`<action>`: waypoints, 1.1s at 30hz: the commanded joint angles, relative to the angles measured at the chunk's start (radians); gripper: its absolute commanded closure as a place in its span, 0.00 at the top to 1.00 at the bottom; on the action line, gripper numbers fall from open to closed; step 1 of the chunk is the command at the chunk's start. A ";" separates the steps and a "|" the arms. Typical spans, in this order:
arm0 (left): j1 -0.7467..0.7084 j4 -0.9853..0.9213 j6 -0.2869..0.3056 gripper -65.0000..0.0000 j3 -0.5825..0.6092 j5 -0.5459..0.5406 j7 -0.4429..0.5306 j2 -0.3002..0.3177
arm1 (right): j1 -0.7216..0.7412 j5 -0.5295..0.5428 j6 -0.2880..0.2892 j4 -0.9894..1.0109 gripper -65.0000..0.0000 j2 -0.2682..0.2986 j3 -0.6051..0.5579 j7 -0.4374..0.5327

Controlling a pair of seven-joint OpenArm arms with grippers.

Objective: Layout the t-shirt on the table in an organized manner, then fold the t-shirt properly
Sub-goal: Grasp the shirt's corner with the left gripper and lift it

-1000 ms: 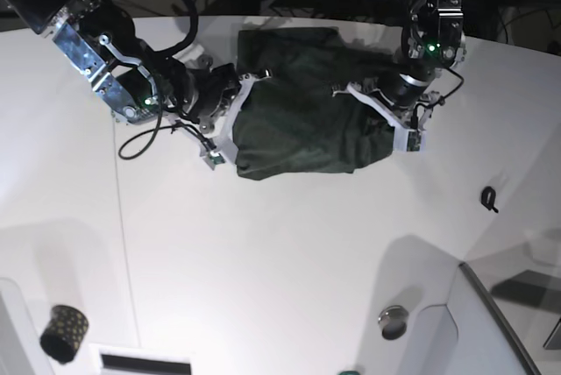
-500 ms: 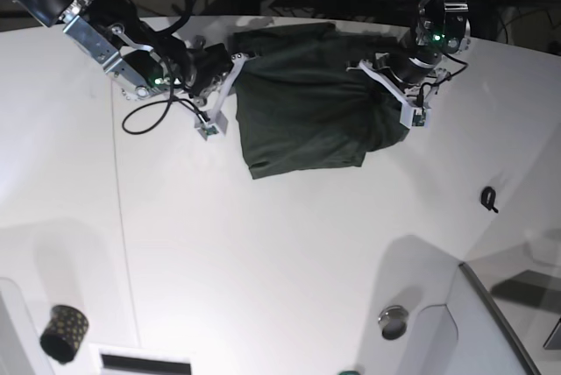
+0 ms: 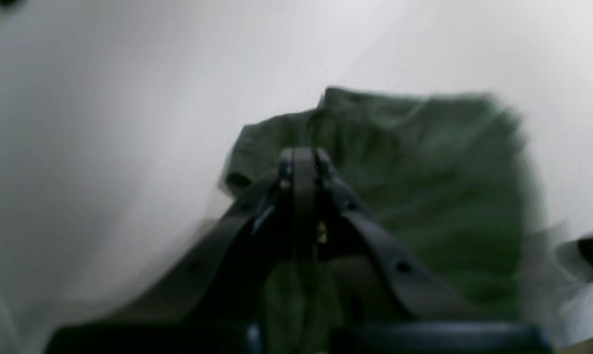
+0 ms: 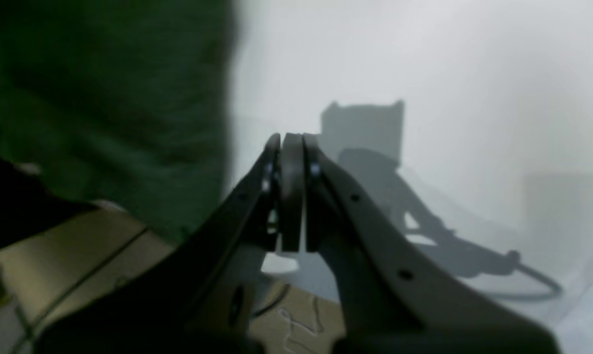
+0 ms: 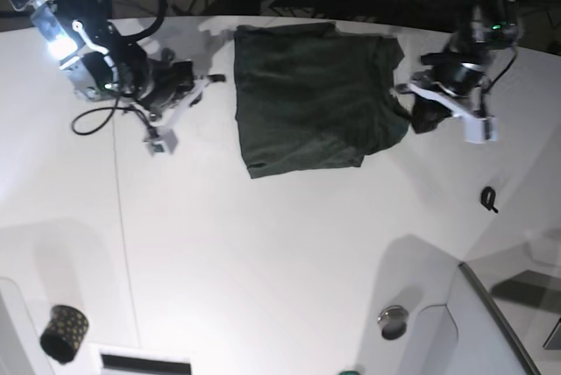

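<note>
We see the shirt lying near the far edge of the white surface, a compact dark green block with its top hem close to that edge and a small lobe of cloth jutting from its right side. From the overhead view it looks like a rough rectangle, with no sleeve spread out to either side, so we judge that at least one fold is already in and the layout step is behind us. The lower edge runs a little crooked, and the jutting lobe on the right spoils the outline.

Our left gripper hangs just off the shirt's right side, jaws together and holding nothing; its wrist view shows the closed tips above the green cloth with bare white beyond. Our right gripper sits well clear of the shirt's left side, over bare surface, its jaws also pressed together and empty, as the closed tips in its wrist view show, with the shirt off to one side.

What is left, as we read it: tuck or fold in the stray right-hand lobe, square up the bottom edge, and probably one more fold to bring the block down to a neat packet. Both wrist views are blurred, so we cannot tell how many layers lie stacked. A small dark cup stands at the near left corner, well apart from the work.
</note>
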State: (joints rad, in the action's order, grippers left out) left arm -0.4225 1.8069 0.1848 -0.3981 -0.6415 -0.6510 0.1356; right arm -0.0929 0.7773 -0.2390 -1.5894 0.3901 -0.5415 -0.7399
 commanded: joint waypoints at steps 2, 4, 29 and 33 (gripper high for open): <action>0.000 -0.026 -0.005 0.11 -0.101 -0.136 -0.037 0.025 | -0.001 0.003 0.007 -0.018 0.01 0.031 0.036 0.013; 0.000 -0.089 0.034 0.43 -0.154 -0.234 -0.066 0.049 | -0.006 0.003 0.007 -0.018 0.01 0.039 0.056 0.013; 0.227 -0.566 0.345 0.86 -0.009 0.084 -0.063 -0.096 | -0.018 0.003 0.008 -0.018 0.01 0.051 0.079 0.013; 0.296 -0.665 0.342 0.86 0.043 0.084 -0.063 -0.098 | -0.018 0.003 0.008 -0.018 0.01 0.051 0.080 0.013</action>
State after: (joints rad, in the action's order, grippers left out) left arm -0.1123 1.1542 0.5705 -0.3614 -0.6315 -0.6403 0.0402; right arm -0.1181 0.7776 -0.2394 -1.5894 0.4297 -0.4702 -0.7361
